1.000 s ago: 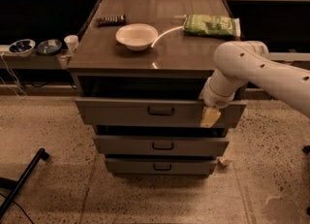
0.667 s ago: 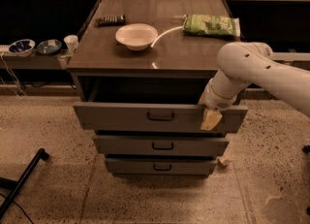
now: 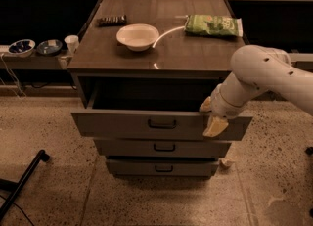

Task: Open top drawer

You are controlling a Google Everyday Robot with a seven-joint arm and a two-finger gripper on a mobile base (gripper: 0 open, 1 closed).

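Speckled terrazzo floor [image 3: 58,137], dim room, dark shelving behind.

1. Drawer cabinet [image 3: 195,54], frame centre: brown top, three grey drawers stacked.
2. Robot arm [image 3: 264,73], white, enters from the right edge and bends down to the cabinet front.
3. Top drawer [image 3: 117,124], widest of the three: stands partly out, dark interior showing behind its flat front panel; small dark handle [image 3: 162,123] at centre.
4. Middle drawer [image 3: 127,147] and bottom drawer [image 3: 132,167]: both closed, with like handles.
5. Gripper [image 3: 210,116], at the right end of the top drawer's front: one pale finger lies in front of the panel and the other over its top edge, part open around the panel between them.
6. Green snack bag [image 3: 213,25], upper right of the cabinet top; its print is too small to read.
7. White bowl [image 3: 138,36], upper centre, with a thin white strip [image 3: 166,34] curving from it towards the bag.
8. Black pole [image 3: 24,183], lower left, on the floor.
9. Dark flat bar [image 3: 112,20], just left of the bowl and behind it.
10. Two blue dishes [image 3: 21,47] and a white cup [image 3: 72,41], on a low ledge at left.
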